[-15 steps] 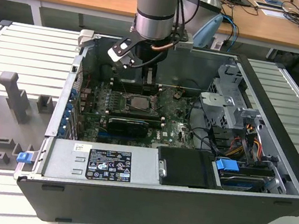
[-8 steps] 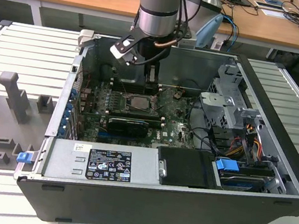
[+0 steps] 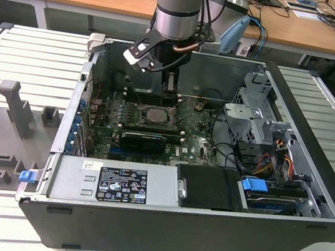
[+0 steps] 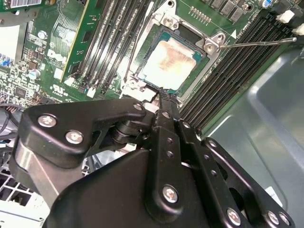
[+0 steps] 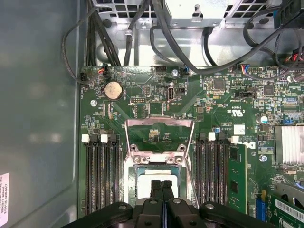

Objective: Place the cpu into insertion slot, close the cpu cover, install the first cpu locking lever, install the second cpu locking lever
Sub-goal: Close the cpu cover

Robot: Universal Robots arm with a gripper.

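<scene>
The cpu (image 4: 168, 61) lies flat in the insertion slot (image 4: 186, 84) of the green motherboard, its silvery top smeared with pale residue. My gripper (image 4: 164, 95) is shut, its two black fingers pressed together with nothing between them, and its tips hover just over the chip's edge. In the first wrist view the gripper (image 5: 161, 184) covers part of the cpu (image 5: 145, 176). The cpu cover (image 5: 159, 124) appears hinged back from the socket, with the board showing through its window. A thin wire lever (image 4: 256, 43) sticks out sideways, unlatched. In the exterior view the gripper (image 3: 159, 96) hangs above the cpu (image 3: 154, 115).
Long black memory slots (image 5: 102, 175) flank the socket on both sides, and a green card (image 5: 236, 175) stands in one. Cables (image 5: 156, 33) cross beyond the board. A power supply (image 3: 114, 184), a drive cage (image 3: 251, 113) and the case's metal walls (image 5: 38, 118) close in around the board.
</scene>
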